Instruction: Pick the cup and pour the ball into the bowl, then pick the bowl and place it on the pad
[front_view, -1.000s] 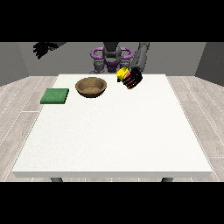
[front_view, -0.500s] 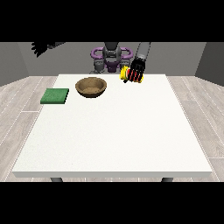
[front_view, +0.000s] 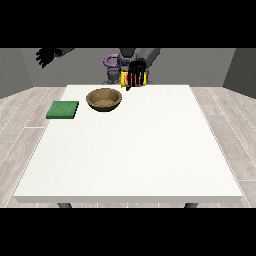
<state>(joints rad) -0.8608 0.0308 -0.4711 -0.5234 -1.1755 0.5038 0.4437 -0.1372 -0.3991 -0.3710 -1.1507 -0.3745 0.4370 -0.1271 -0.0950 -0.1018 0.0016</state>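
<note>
A yellow cup (front_view: 125, 79) is held sideways above the table's far edge, just right of the brown bowl (front_view: 104, 99). The hand at the view's right (front_view: 136, 73) is curled round the cup, and its black fingers cover most of it. Red shows between the fingers. No ball shows apart from that. The bowl stands on the white table (front_view: 135, 145) near the back, and its inside looks plain brown. A green pad (front_view: 63, 109) lies flat at the table's left edge, left of the bowl. The hand at the view's left (front_view: 46, 55) hangs raised, far from the table, its fingers spread.
The robot's torso (front_view: 120, 67) with a purple ring on it stands behind the table's far edge. Grey plank floor surrounds the table on both sides.
The hand at the view's right has carried the cup up and to the left, closer to the bowl, and tipped it further onto its side. The other hand, bowl and pad stayed put.
</note>
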